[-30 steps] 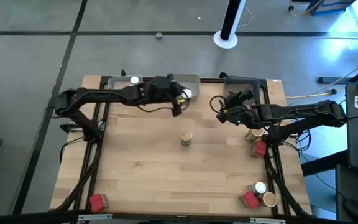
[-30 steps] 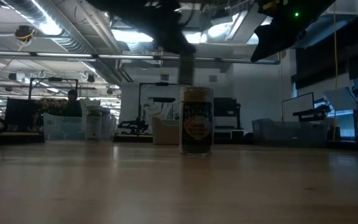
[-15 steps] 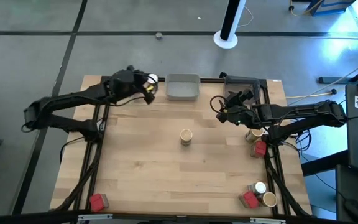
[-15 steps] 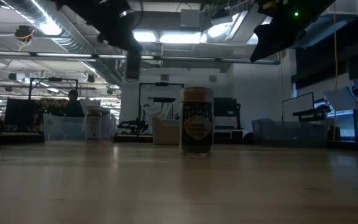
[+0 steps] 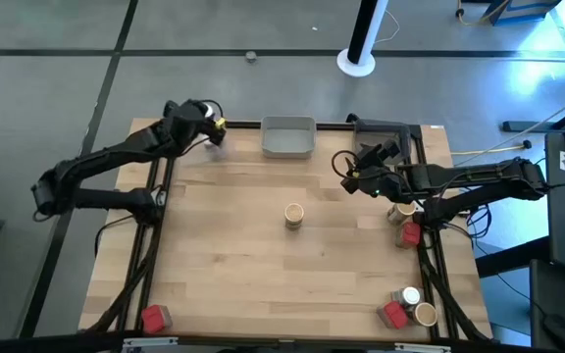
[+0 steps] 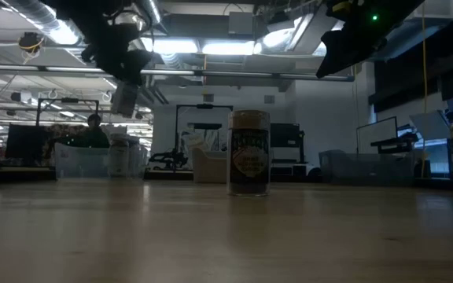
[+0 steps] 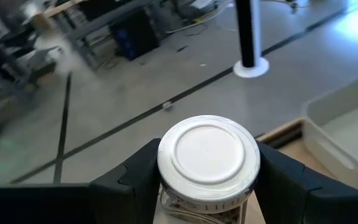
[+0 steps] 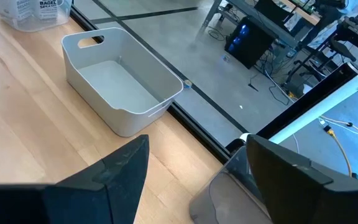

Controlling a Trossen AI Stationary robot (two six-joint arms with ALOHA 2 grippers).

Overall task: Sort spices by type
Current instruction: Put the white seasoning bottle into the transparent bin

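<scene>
My left gripper (image 5: 208, 122) hovers over the table's far left corner, shut on a white-capped round jar (image 7: 207, 159); the low view shows this jar (image 6: 124, 97) in the air. A tan-brown cylindrical jar (image 5: 294, 215) stands on its base mid-table, also seen as the labelled jar (image 6: 248, 152). My right gripper (image 8: 204, 180) is open and holds nothing, hovering right of centre (image 5: 353, 178) near the far edge. More spices sit by the right edge (image 5: 403, 222), at the near right corner (image 5: 407, 306) and a red packet at the near left corner (image 5: 152, 317). My left gripper pinches the white-capped jar between its two fingers (image 7: 143, 177), one on each side of the body just under the cap (image 7: 207, 150). The fingers come mostly from the side. The jar is lifted clear of the table and hangs roughly upright below the gripper.
A grey tray (image 5: 288, 137) sits at the far edge's middle, with a darker tray (image 5: 390, 131) to its right. Jars stand at the far left inside a clear bin (image 6: 79, 161). Bare wood (image 5: 233, 265) lies around the middle jar.
My left gripper has carried the white-capped jar along the far edge, from beside the grey tray toward the table's left far corner, at about the same height. It has stayed shut on the jar. The right arm and the middle jar have kept still.
</scene>
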